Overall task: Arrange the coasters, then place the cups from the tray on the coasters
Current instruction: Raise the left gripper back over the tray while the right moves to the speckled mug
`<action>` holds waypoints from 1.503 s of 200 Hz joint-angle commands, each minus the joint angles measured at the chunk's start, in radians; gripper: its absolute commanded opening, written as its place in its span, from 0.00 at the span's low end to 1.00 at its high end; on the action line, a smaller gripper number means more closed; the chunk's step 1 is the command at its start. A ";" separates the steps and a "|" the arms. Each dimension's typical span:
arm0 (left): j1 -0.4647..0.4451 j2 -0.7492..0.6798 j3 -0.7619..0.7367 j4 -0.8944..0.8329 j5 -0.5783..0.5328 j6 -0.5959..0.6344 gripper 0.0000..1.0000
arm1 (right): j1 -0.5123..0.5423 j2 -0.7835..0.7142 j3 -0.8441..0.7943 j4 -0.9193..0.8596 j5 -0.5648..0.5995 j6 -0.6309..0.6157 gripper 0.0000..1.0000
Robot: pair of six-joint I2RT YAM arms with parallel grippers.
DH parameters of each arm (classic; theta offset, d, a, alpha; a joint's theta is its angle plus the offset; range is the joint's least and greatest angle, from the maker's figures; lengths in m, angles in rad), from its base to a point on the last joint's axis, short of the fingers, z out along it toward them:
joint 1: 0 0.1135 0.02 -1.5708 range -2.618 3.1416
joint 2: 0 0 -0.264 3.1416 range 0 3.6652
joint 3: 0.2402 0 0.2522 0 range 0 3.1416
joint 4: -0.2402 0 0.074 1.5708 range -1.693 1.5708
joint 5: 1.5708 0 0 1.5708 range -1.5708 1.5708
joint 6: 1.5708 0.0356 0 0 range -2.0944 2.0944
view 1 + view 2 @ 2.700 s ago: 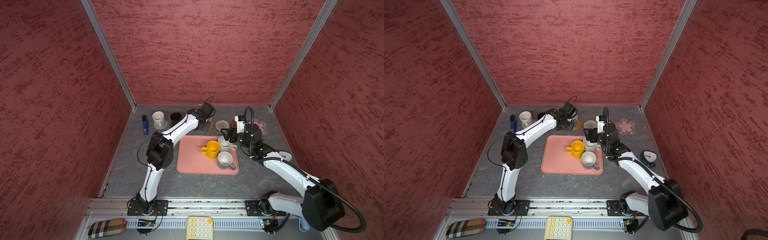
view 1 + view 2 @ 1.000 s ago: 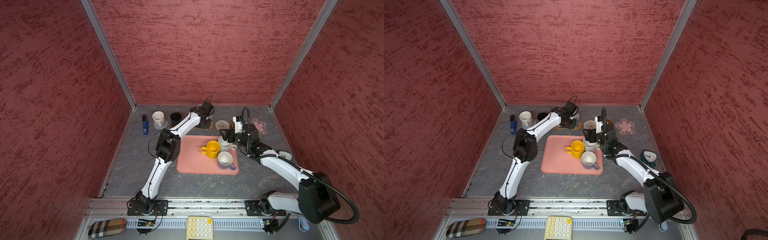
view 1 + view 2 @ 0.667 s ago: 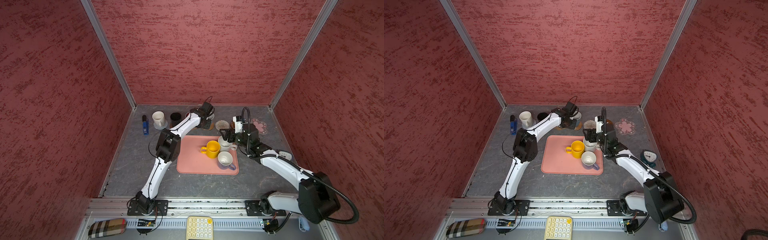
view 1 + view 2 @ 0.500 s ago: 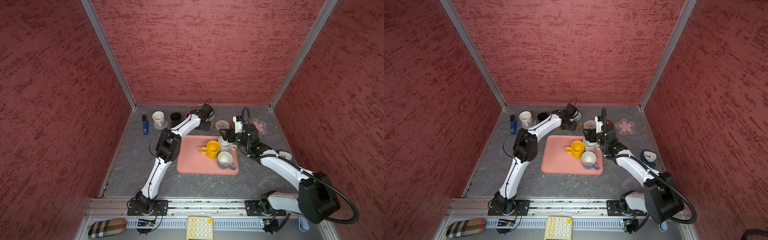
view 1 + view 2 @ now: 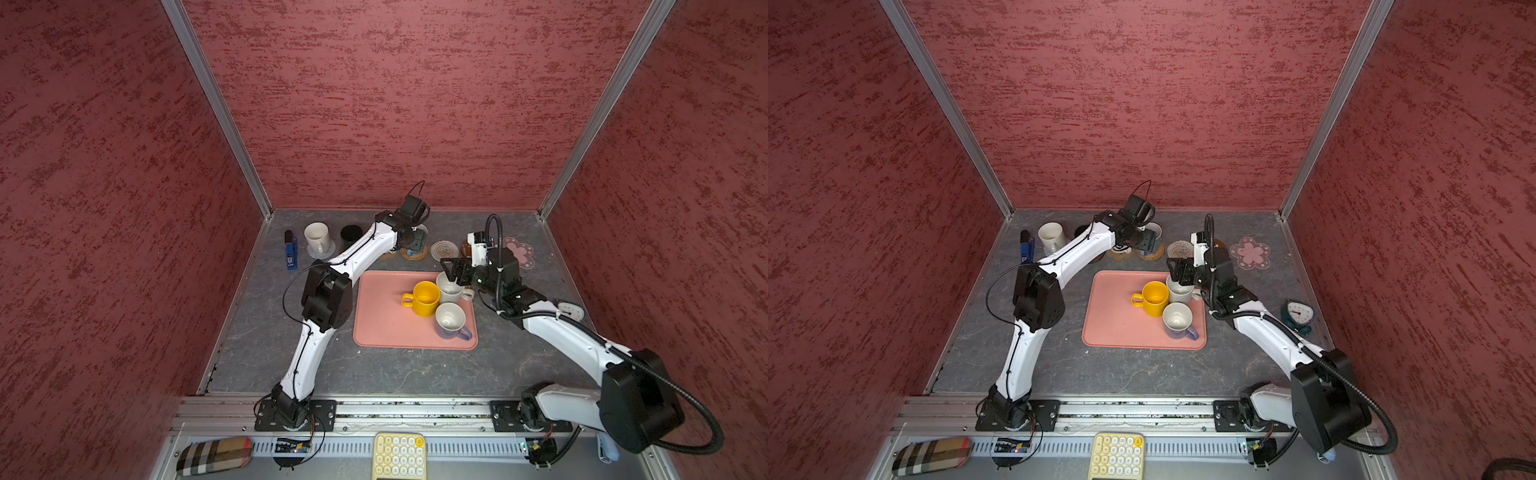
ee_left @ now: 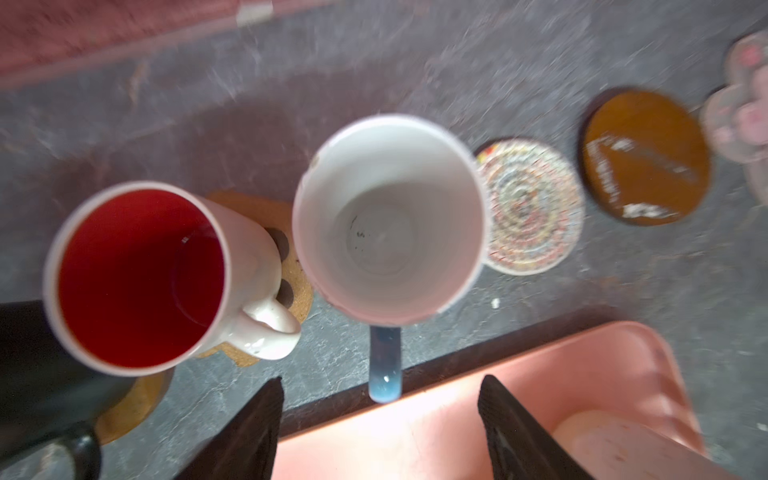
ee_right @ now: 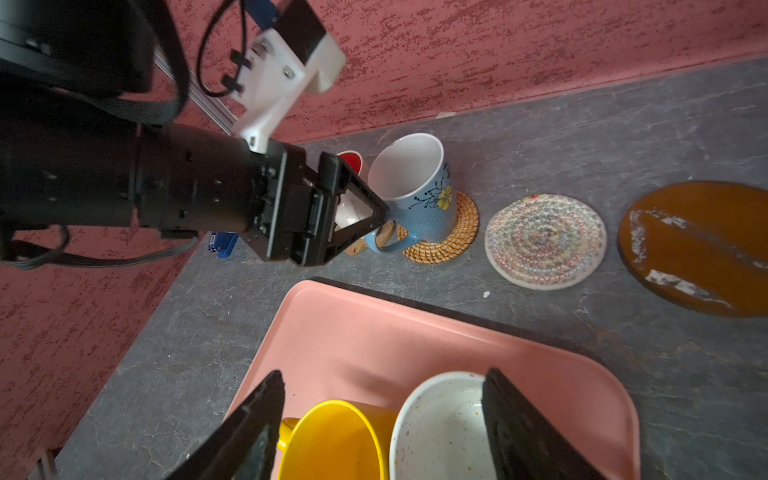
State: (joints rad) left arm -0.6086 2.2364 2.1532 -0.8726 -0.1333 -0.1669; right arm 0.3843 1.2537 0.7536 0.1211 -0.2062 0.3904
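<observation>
Tray (image 5: 376, 328): salmon pink, flat on the grey table (image 5: 415, 374), mid-scene in both top views, three mugs crowded at its right end.
Left gripper (image 6: 382, 379): way back near the wall, jaws spread wide, handle of the blue mug (image 6: 390, 216) loose in the gap, nothing pinched.
Right gripper (image 7: 384, 374): hanging over the tray's far right corner, jaws wide apart, one finger above the speckled white mug (image 7: 440, 432), the other beside the yellow mug (image 7: 332, 440), gripping nothing.
Mugs on tray: yellow, speckled white and lavender mug (image 5: 451, 322), bunched tight.
Mugs off tray: blue mug upright on the wicker coaster (image 7: 463, 232); red-inside mug (image 6: 141, 278) on the paw coaster (image 6: 301, 274); black mug (image 5: 351, 235) and plain white mug (image 5: 316, 236) further left, the white one on the grey woven coaster (image 5: 328, 251).
Bare coasters: beige woven coaster (image 7: 544, 241), brown disc (image 7: 698, 249), pink flower coaster (image 5: 517, 251), lined up right of the blue mug.
</observation>
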 commanded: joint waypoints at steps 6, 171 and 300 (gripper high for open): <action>-0.034 -0.107 -0.036 0.022 -0.025 0.015 0.75 | -0.021 -0.049 0.003 -0.012 0.005 0.023 0.76; -0.137 -0.839 -0.879 0.139 -0.105 -0.147 0.77 | -0.245 0.002 -0.023 -0.146 -0.024 0.115 0.71; -0.137 -0.938 -1.110 0.185 -0.080 -0.214 0.77 | -0.252 0.029 -0.196 -0.133 -0.006 0.134 0.66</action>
State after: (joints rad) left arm -0.7418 1.2938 1.0542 -0.7277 -0.2184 -0.3695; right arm 0.1333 1.3132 0.5842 -0.0200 -0.2134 0.5095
